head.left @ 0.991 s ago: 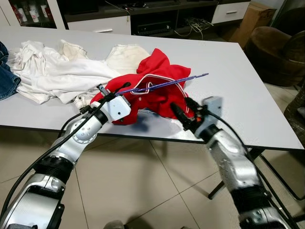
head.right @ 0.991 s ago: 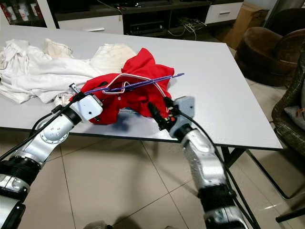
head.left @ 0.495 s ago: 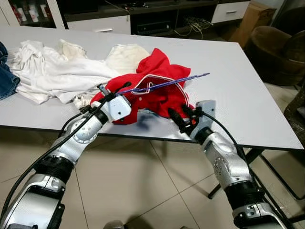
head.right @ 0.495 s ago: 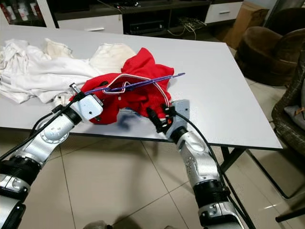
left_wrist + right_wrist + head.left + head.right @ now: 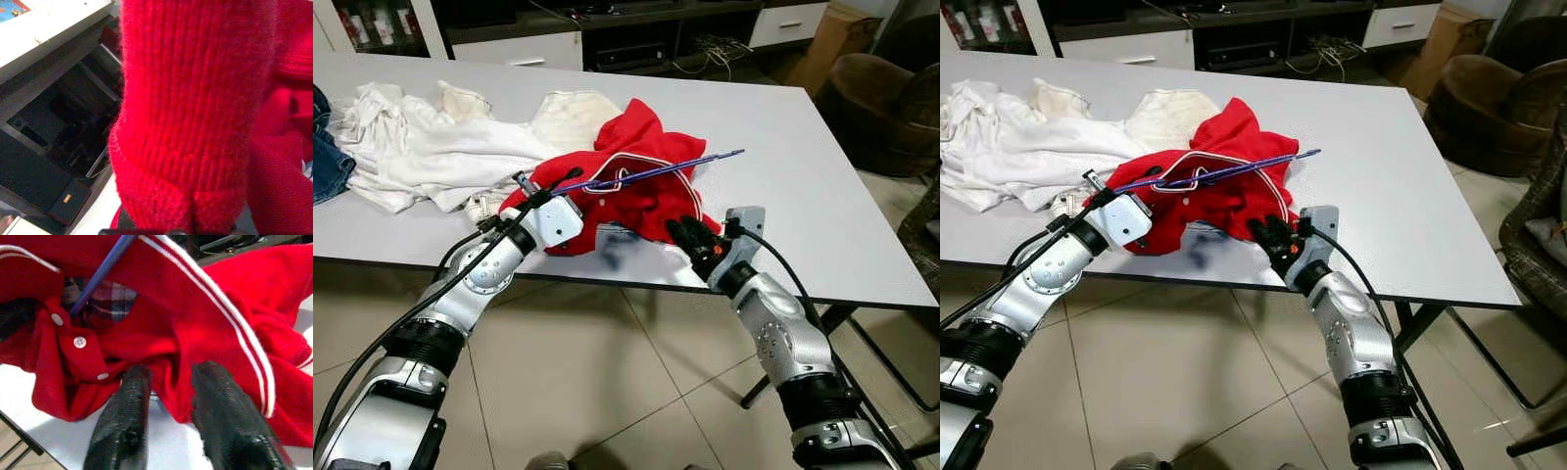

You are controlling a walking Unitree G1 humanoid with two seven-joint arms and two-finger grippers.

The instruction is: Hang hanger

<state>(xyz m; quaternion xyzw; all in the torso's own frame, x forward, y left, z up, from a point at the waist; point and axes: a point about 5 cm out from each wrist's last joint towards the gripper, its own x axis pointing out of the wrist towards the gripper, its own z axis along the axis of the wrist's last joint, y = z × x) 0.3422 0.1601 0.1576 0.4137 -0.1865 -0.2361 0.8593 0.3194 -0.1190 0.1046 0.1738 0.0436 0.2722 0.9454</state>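
A red shirt (image 5: 636, 176) with white trim lies bunched near the front edge of the white table (image 5: 822, 206). A thin purple hanger (image 5: 656, 172) runs through it, raised above the cloth, its far tip free at the right. My left gripper (image 5: 551, 186) is at the hanger's left end, shut on it, with red knit (image 5: 195, 122) right against its camera. My right gripper (image 5: 687, 233) is open at the shirt's near right hem. Its two black fingers (image 5: 128, 426) straddle the red edge (image 5: 171, 382) just over the tabletop.
A heap of white clothes (image 5: 421, 147) covers the table's left, with jeans (image 5: 325, 162) at the far left edge. A brown armchair (image 5: 886, 108) and a cardboard box (image 5: 832, 39) stand at the right, low cabinets (image 5: 607, 39) behind, tiled floor below.
My right gripper has only turned a little, its fingers still at the shirt's hem. The left gripper and hanger have stayed put.
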